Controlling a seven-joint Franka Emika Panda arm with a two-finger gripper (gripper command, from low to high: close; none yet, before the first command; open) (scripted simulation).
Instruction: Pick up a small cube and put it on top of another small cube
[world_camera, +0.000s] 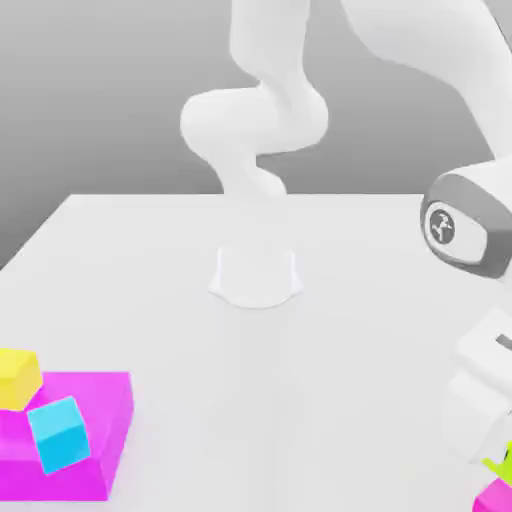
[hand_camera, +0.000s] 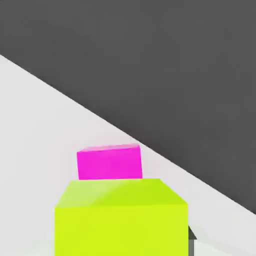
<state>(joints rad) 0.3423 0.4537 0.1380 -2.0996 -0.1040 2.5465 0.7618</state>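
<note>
Releasing off-centre looks the likeliest trouble from here: if the lime cube (hand_camera: 120, 230) were let go with only 1 edge over the pink cube (hand_camera: 110, 165), it could tip and tumble to the table (world_camera: 270, 420). Coming down too low is another risk, since the lime cube's lower edge might clip the pink one and shove it along. The 2 cubes do not look square to each other (the pink one seems slightly turned), so a poor match of faces would leave less to rest on. Opening the jaws unevenly, or moving sideways too soon, could drag the top cube off.

The gripper (world_camera: 497, 455) is closed down on the lime cube, its 2 jaws only as far apart as the cube needs. That cube sits between the jaws, at the exterior view's right, just above the pink cube there. Whether the 2 cubes touch, I cannot tell.
</note>
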